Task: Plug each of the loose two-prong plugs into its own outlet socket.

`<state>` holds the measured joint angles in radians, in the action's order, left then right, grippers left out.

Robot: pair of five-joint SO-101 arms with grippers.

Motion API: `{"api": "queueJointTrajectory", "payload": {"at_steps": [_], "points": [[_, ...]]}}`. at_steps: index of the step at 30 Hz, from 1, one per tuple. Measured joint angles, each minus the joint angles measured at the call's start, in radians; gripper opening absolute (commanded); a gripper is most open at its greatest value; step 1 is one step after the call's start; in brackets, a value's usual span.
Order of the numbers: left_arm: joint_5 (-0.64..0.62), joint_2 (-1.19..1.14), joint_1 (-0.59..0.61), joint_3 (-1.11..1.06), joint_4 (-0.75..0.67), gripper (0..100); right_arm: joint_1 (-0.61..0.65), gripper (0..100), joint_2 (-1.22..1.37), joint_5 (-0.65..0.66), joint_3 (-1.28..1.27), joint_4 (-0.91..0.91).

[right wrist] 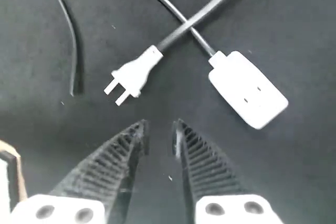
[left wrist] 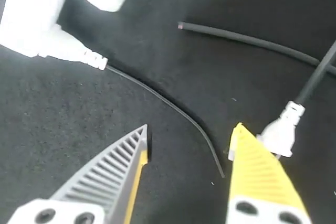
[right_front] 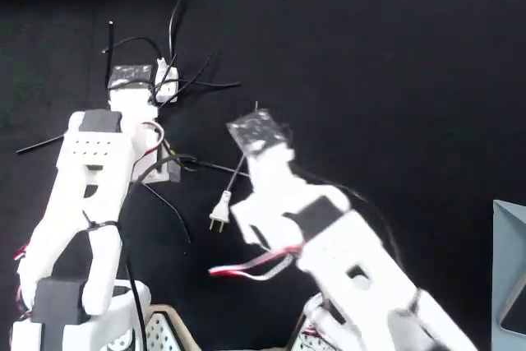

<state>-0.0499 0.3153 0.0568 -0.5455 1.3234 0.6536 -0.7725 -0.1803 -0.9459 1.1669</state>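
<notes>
right pincer (right wrist: 159,129), released to a narrow gap & empty, hangs just short of the loose plug (right wrist: 131,74) on the tabletop (right wrist: 294,14), plug's long axis slanting across it, prongs facing away from the socket (right wrist: 247,88) nearby; left pincer (left wrist: 189,140) open, empty.

The high view looks down from a fixed spot above the arms' base side across the black table (right_front: 394,63), far enough back to take in both arms. Each wrist view sits close over the table and looks down along its own fingers, past the left gripper (left wrist: 189,140) and the right gripper (right wrist: 160,129). The white plug (right wrist: 131,74) in front of the right wrist camera is shared with the high view, where that white plug (right_front: 219,210) lies mid-table.
</notes>
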Motion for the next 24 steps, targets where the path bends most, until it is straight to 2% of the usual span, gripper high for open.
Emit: {"api": "queueJointTrajectory", "payload": {"at_steps": [10,16,24], "points": [[0.002,0.0,0.115,-0.06,-0.098,25,0.057,9.2,0.468,-0.12,0.137,-0.249],[0.003,0.008,0.14,-0.068,-0.101,25,0.061,9.0,0.672,-0.172,0.25,-0.292],[0.003,0.295,0.146,-0.215,-0.101,25,0.061,9.0,0.793,-0.198,0.319,-0.279]]}}
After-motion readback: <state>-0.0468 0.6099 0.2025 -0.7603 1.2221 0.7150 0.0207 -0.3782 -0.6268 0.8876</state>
